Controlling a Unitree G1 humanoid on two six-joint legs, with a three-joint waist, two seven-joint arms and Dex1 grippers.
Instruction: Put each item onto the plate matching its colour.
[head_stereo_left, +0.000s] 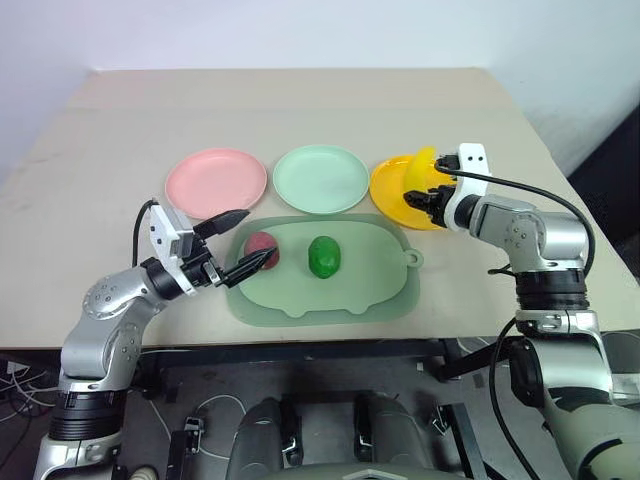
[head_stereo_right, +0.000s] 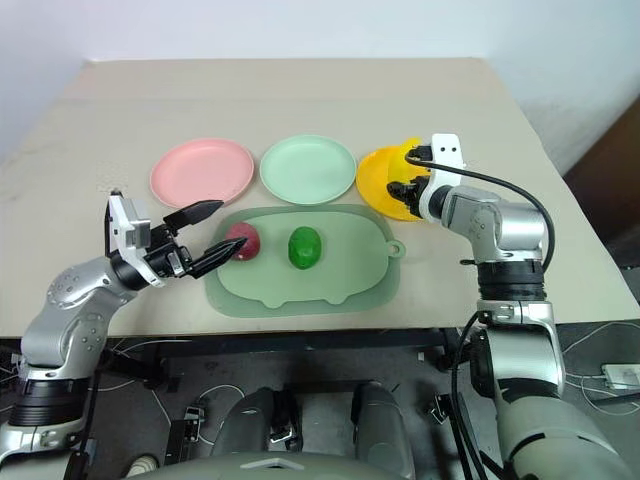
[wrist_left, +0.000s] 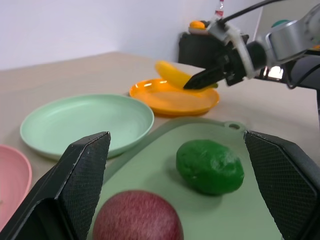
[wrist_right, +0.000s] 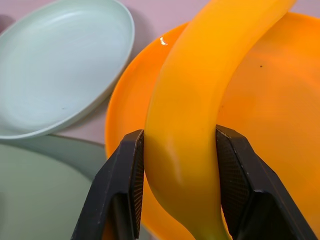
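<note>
The right gripper (wrist_right: 177, 185) held the banana (head_stereo_left: 420, 166) over the orange plate (head_stereo_left: 392, 185), its two black fingers pinching the fruit's middle from either side. In the right wrist view the banana hung between the pads with the plate's bowl directly beyond it — carried, not yet set down, as far as the frames allowed a judgement.

The left gripper (head_stereo_left: 240, 243) hovered at the tray's (head_stereo_left: 390, 290) left edge with its jaws spread wide and nothing between them. The red fruit (head_stereo_left: 262, 247) lay just past its fingertips, on the left part of the tray, and the green fruit (head_stereo_left: 324, 256) lay beside it nearer the tray's middle; the two were close but apart.

Three plates stood in a row along the tray's far edge: the pink plate (head_stereo_left: 216, 180) on the left, the green plate (head_stereo_left: 321, 178) in the middle, the orange plate towards the table's (head_stereo_left: 300, 100) right side. Pink and green were bare.

So none of the three items could be counted as delivered. The banana was nearest — it likely needed only a release. The red fruit and the green fruit remained to be picked off the tray and carried to the pink and green plates, and the left gripper looked placed to start on the red one.
</note>
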